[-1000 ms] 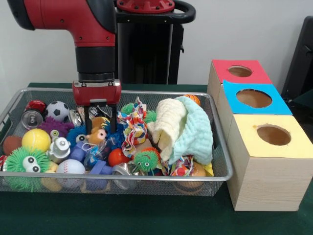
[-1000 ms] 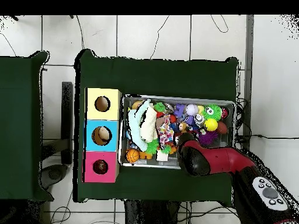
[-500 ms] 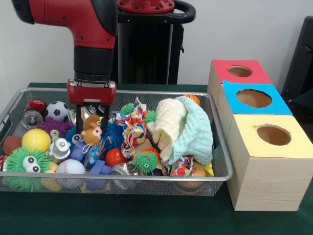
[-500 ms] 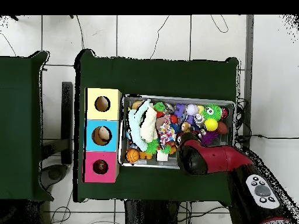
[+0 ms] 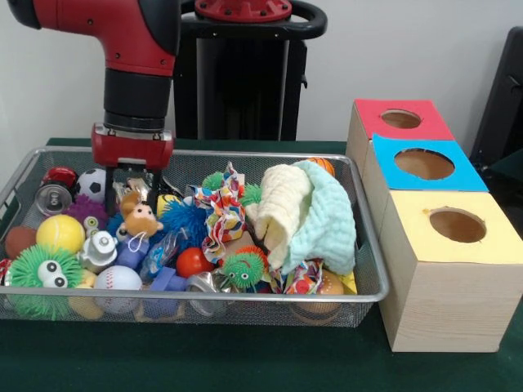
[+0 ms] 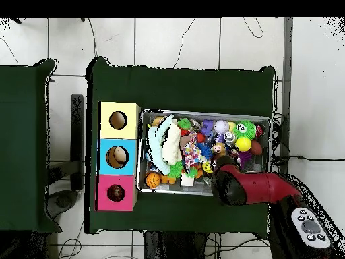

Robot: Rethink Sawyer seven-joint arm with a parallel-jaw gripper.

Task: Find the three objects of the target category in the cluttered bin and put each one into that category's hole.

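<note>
The bin is a silver wire-mesh basket full of toys on the green table; it also shows in the overhead view. My gripper hangs over the bin's left part, shut on a small brown plush toy that it holds just above the pile. In the overhead view my red arm covers the gripper. The hole is in the red top of the farthest wooden box on the right; it also shows in the overhead view.
A blue-topped box and a yellow-topped box stand in a row with the red one. In the bin lie pale cloths, a yellow ball, a soccer ball, a green spiky toy and a can.
My gripper has stayed at the same height with the brown plush toy in it and moved left in the front view.
</note>
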